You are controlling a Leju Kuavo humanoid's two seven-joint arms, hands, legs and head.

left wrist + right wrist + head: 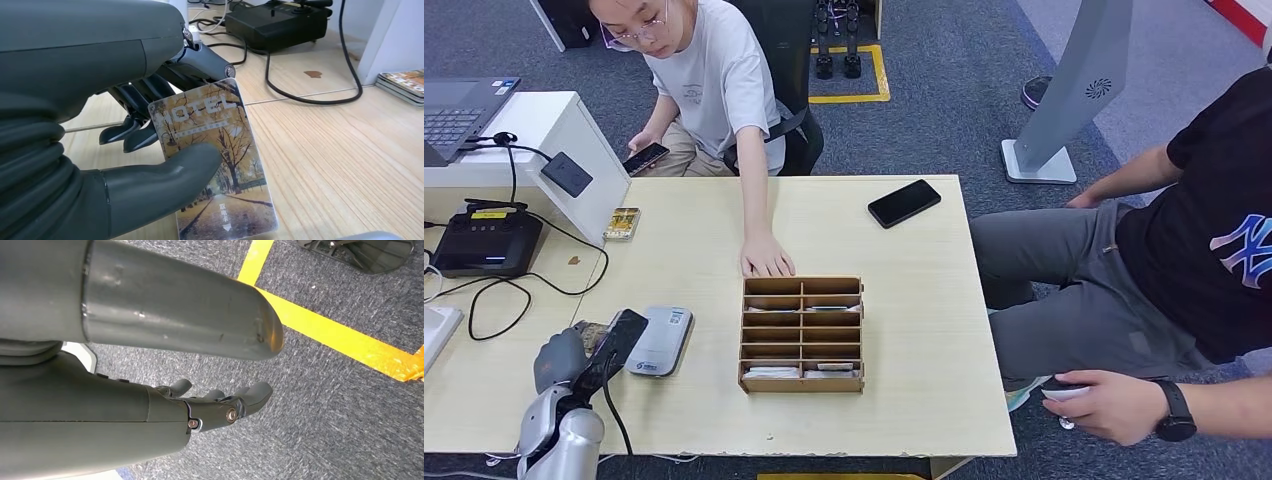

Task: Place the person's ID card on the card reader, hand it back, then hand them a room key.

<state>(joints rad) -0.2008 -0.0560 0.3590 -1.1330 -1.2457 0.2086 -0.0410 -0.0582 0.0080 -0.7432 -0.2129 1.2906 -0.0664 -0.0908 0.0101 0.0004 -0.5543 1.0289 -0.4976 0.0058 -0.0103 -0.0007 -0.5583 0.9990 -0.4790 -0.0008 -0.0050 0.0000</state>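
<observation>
My left hand (564, 358) is low over the table's near left corner, beside the grey card reader (660, 340). It pinches a room key card (215, 150) between thumb and fingers; the card is printed with autumn trees and the word HOTEL, and its lower edge is close to the tabletop. In the head view the key card (590, 333) peeks out beside the hand. The seated person's hand (766, 258) rests flat on the table behind the wooden card box (802, 333). My right hand (220, 407) hangs over grey carpet, its fingers apart and holding nothing.
A black phone (904, 203) lies at the table's far right. A small stack of cards (622, 222), a black terminal (486, 243) with cables and a laptop (459, 110) stand at the left. A second person (1184, 250) sits at the right.
</observation>
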